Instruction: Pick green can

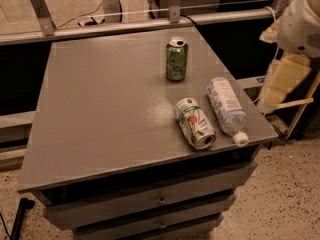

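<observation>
The green can stands upright on the grey table, toward the back right, its silver top showing. My gripper hangs off the table's right edge, to the right of the can and well apart from it, with the white arm above it. It holds nothing that I can see.
A white can with green stripes and a red-orange mark lies on its side near the front right. A clear plastic bottle with a white cap lies beside it at the right edge. A rail with metal posts runs behind the table. Drawers sit below.
</observation>
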### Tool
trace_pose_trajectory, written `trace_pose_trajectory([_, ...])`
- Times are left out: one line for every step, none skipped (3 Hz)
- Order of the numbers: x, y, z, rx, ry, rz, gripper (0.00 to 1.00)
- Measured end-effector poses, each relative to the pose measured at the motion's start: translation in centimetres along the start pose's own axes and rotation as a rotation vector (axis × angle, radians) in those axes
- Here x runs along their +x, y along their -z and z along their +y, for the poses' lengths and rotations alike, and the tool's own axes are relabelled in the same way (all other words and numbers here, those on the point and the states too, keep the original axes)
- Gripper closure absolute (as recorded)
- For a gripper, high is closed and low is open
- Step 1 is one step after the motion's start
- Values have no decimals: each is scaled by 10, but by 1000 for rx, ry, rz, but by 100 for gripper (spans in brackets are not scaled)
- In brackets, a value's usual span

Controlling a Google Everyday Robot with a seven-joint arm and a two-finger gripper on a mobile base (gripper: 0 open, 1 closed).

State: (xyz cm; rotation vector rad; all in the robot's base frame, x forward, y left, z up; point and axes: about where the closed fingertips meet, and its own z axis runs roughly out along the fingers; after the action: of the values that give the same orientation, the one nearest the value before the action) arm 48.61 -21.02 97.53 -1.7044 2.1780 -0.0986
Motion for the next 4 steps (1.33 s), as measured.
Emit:
trace_pose_trajectory([-33,-30,-72,56,2,-85,0])
trace_pose_trajectory([-86,-73,-138,67,-21,-209,0])
trace_pose_trajectory([-116,-106,-160,32,-39,-261,0])
trace_pose_trajectory([-131,-139,-167,-36,-72,-274,0])
